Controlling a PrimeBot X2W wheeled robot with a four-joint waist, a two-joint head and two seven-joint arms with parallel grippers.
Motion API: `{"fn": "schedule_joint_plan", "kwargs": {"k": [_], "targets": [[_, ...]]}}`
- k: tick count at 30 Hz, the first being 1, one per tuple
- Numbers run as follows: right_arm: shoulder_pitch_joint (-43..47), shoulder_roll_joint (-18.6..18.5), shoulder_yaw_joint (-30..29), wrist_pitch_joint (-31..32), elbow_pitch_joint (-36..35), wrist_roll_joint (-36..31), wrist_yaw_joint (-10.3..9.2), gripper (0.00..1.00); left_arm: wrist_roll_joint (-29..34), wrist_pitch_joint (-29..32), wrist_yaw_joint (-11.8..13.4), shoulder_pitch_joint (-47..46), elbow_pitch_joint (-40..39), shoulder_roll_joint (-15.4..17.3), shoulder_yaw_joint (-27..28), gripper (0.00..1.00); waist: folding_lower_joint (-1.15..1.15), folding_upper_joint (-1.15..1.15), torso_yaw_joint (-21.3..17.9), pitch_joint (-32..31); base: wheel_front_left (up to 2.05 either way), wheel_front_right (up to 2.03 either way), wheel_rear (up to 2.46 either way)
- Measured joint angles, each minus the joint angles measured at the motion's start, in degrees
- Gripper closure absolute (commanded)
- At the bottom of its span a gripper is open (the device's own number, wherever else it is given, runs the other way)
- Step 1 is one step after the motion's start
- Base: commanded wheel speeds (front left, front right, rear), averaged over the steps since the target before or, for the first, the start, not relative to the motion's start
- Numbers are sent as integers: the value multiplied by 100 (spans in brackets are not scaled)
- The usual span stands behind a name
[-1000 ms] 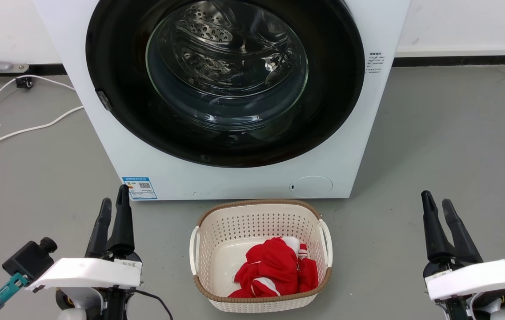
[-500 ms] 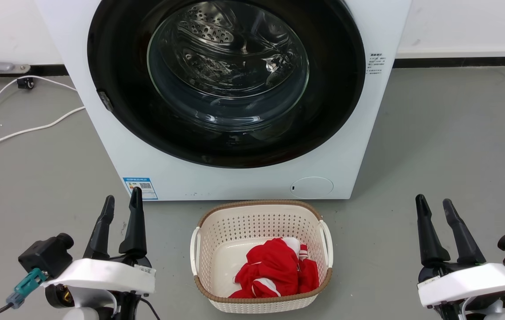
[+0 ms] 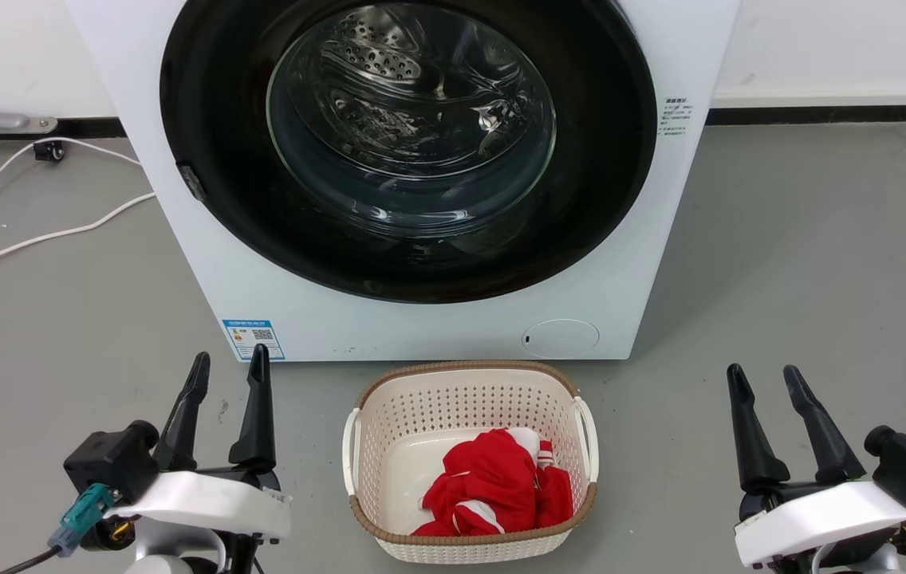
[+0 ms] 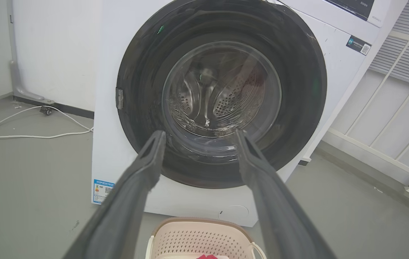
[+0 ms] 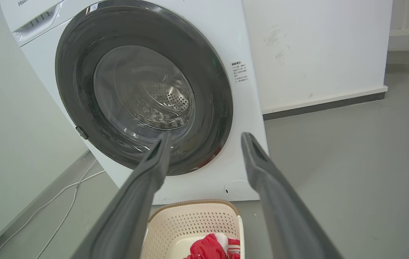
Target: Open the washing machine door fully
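Two grippers: my left gripper (image 3: 230,357) and right gripper (image 3: 762,371) hang low, fingers spread apart, holding nothing, well short of the machine.
Between them: a cream laundry basket (image 3: 469,381) with a red cloth (image 3: 493,486) in it stands just before the machine's foot.
Door: the washing machine door (image 3: 604,159) lies shut, flush on the front of the washing machine (image 3: 421,331). The steel drum (image 3: 389,56) shows through its glass.
Grab point: a small grey tab (image 3: 191,182) sits on the door's left rim. I take that for the catch side, so the hinge is likely on my right.
Step in hand: the reach; nothing is opened yet.
Doing it well: I should raise my left gripper to the tab and slip one finger behind the rim rather than pinch the glossy face. Then I pull straight out until the catch gives and follow the door's arc toward my right, not a straight line.
Watch: my arm must pass above the basket, and the smooth rim may slip off a finger.
Off to my left: a white cable (image 3: 46,235) lies well apart from the reach.
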Motion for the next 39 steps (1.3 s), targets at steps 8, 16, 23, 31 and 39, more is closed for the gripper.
{"fn": "schedule_joint_plan", "kwargs": {"k": [8, 16, 23, 31, 39], "targets": [[22, 3, 10, 91, -74, -453, 0, 0, 476, -109, 94, 40, -3, 68, -97, 0, 0, 0, -6, -5, 0, 0, 0], [77, 7, 31, 144, -149, -835, 0, 0, 871, -202, 182, 40, -24, 134, -159, 0, 0, 0, -29, -7, 0, 0, 0], [107, 9, 40, 151, -190, -1139, 0, 0, 1149, -283, 210, 48, -52, 143, -198, 0, 0, 0, -56, -20, 0, 0, 0], [130, 12, 66, 144, -222, -1404, 0, 0, 1378, -378, 209, 59, -51, 133, -194, 0, 0, 0, -75, -27, 0, 0, 0], [153, 16, 76, 90, -263, -1653, 0, 0, 1630, -455, 190, 87, -29, 79, -153, 0, 0, 0, -68, -49, 0, 0, 0]]}}
